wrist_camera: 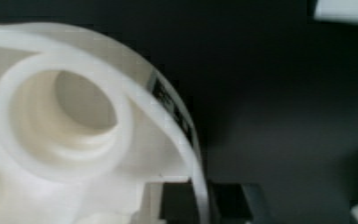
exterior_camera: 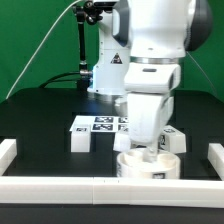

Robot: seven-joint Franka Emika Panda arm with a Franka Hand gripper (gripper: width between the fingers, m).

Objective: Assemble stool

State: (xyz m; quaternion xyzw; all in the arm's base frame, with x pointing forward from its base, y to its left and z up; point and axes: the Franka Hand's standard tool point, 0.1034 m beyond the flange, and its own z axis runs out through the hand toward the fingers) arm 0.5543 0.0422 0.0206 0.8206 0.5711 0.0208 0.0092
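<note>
The round white seat (exterior_camera: 148, 166) lies on the black table near the front rail. It fills the left half of the wrist view (wrist_camera: 69, 110), with a round socket hole in its inner face. My gripper (exterior_camera: 150, 150) reaches down onto the seat's rim. In the wrist view, my gripper (wrist_camera: 202, 203) has its dark fingers (wrist_camera: 172, 202) pressed on either side of the thin rim wall. One blocky white leg (exterior_camera: 80, 138) stands at the exterior view's left. Another leg (exterior_camera: 173, 142) lies at the exterior view's right, partly behind the arm.
The marker board (exterior_camera: 103, 124) lies behind the seat, by the robot base. White border rails run along the front (exterior_camera: 90, 186), the exterior view's left (exterior_camera: 7, 151) and right (exterior_camera: 214, 155).
</note>
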